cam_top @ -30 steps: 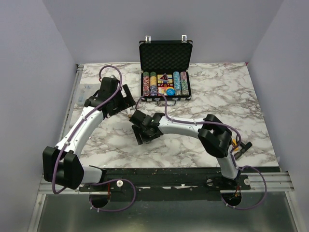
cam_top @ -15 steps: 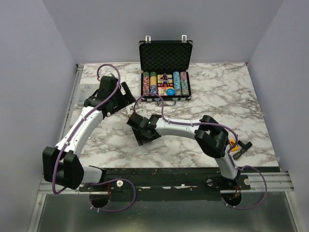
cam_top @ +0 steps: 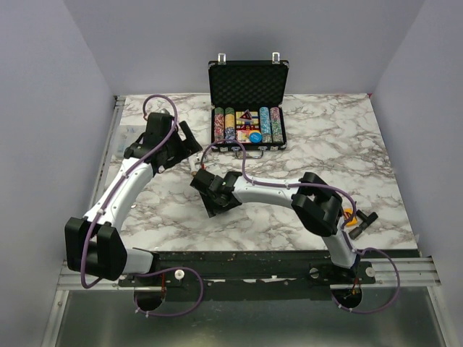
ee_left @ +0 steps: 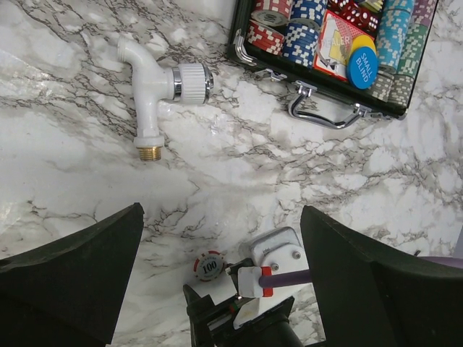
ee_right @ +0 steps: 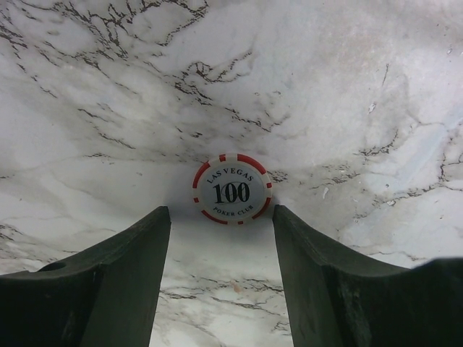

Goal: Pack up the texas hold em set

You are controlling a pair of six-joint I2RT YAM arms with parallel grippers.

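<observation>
A loose chip [ee_right: 232,189] is seen on the bench [cam_top: 325,130] before the open briefcase [cam_top: 248,147], ungrasped, at the tips of the low right fingers [ee_right: 108,289], which are spread apart. The left fingers [ee_left: 65,282] are held wide open, front-left of the briefcase.

The little black briefcase [cam_top: 248,85] with silver corners sits open at the middle of the marble table's [cam_top: 340,144] far edge. Its lid stands straight up with dark egg-crate foam showing, and the handle [ee_left: 323,116] points at the near edge. Inside, multicoloured chip rows [ee_left: 304,32] run down both sides with the red card box [ee_left: 333,45] between them. A blue disc [ee_left: 362,66] reading SMALL BLIND lies on the box, with a yellow disc [ee_left: 361,43] peeking out behind it. One loose chip [ee_right: 232,189], white with red edge marks and a 100, lies flat on the marble. It's well apart from the case, nearer the table's middle.
</observation>
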